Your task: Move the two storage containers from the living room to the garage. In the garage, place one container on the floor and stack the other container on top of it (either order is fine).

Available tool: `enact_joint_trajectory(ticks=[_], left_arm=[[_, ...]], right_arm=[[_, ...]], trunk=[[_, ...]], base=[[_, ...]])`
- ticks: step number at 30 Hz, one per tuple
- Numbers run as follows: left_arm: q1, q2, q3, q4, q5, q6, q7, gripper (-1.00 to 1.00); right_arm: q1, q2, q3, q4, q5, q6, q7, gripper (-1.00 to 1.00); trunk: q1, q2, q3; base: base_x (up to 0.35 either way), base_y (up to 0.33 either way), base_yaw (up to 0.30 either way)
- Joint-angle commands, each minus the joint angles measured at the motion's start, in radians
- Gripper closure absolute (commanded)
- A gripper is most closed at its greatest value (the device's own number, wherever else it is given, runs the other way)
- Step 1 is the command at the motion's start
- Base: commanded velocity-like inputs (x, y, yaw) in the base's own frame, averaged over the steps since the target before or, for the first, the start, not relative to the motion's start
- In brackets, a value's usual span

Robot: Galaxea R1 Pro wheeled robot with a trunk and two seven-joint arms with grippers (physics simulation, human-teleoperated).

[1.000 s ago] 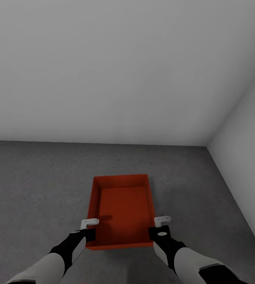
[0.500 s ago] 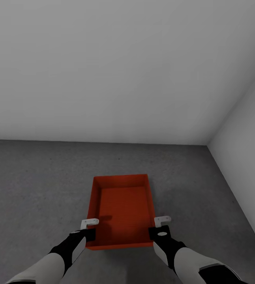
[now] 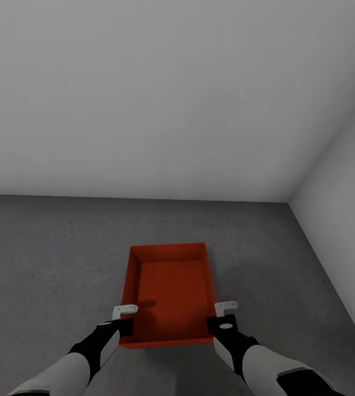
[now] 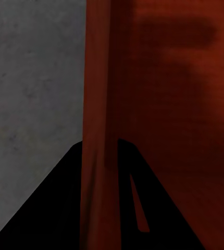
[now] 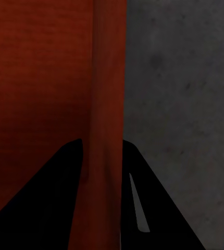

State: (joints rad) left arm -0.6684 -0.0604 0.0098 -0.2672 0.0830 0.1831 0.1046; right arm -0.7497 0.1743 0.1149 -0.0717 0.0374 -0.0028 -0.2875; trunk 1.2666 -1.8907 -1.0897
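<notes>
In the garage, a red-orange storage container (image 3: 172, 286) lies level and lengthwise in front of me over the dark grey concrete floor (image 3: 45, 264). Whether its bottom touches the floor I cannot tell. My left gripper (image 3: 127, 317) is shut on the container's left wall near the near corner. My right gripper (image 3: 221, 315) is shut on its right wall, opposite. In the left wrist view the dark fingers (image 4: 60, 208) straddle the container's red wall (image 4: 97, 94). The right wrist view has the same grip, with fingers (image 5: 159, 208) on either side of the container's wall (image 5: 108, 83).
A plain pale grey back wall (image 3: 144, 110) stands a short way beyond the container. A side wall (image 3: 348, 181) closes the room at the right and meets it in a corner. Open concrete stretches to the left and ahead.
</notes>
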Motion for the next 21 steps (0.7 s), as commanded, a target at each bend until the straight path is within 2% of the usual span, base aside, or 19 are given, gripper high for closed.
enact_joint_trajectory(ticks=[1, 21], left_arm=[[0.0, 0.039, 0.007, -0.009, 0.003, 0.007, 0.009, 1.0], [0.0, 0.038, 0.012, -0.009, 0.002, 0.012, 0.013, 1.0]], right_arm=[[0.0, 0.0, -0.009, 0.004, -0.005, 0.048, -0.009, 1.0], [0.0, 0.0, -0.006, 0.004, -0.001, 0.049, -0.004, 1.0]], trunk=[[0.0, 0.0, -0.001], [0.0, 0.0, -0.001]], base=[[0.0, 0.0, 0.0], [0.0, 0.0, 0.0]])
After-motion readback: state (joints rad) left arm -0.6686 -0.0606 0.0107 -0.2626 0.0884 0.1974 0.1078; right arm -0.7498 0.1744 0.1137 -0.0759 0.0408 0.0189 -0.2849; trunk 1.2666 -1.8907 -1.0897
